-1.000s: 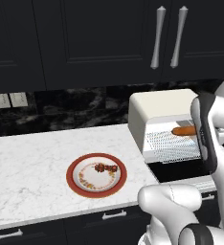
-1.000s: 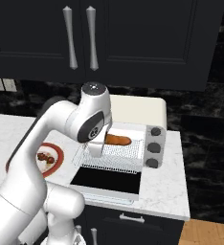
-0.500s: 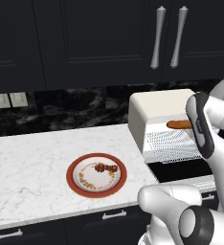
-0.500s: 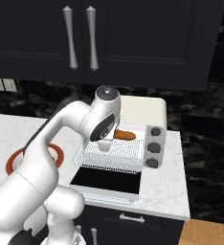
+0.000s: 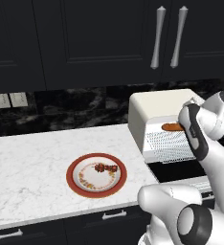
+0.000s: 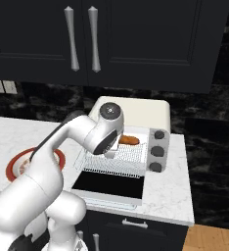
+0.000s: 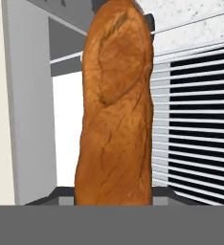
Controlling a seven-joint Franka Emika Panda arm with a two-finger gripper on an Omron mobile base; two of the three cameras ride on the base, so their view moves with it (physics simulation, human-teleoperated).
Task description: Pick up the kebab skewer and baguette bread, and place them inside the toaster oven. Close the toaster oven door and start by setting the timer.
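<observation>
The baguette bread (image 7: 115, 110), a long orange-brown loaf, fills the hand view, and my gripper (image 7: 114, 192) is shut on its near end. It hangs just above the wire rack (image 5: 167, 142) at the mouth of the cream-white toaster oven (image 5: 159, 104). From the right, the baguette bread (image 6: 129, 140) juts past my wrist toward the oven cavity. The toaster oven door (image 6: 109, 183) lies folded down flat, dark glass facing up. The kebab skewer (image 5: 104, 168), with small dark red chunks, rests on the red-rimmed plate (image 5: 72, 180) on the counter to the oven's left.
Grey knobs (image 6: 158, 150) run down the oven's right front. Dark upper cabinets with silver handles (image 5: 157, 37) hang over the white marble counter (image 5: 32, 153). The arm's forearm (image 5: 196, 136) stands in front of the oven's open mouth.
My hand has carried the baguette bread from over the rack's front edge further in toward the oven cavity, the wrist sinking and turning. The skewer and plate have stayed put.
</observation>
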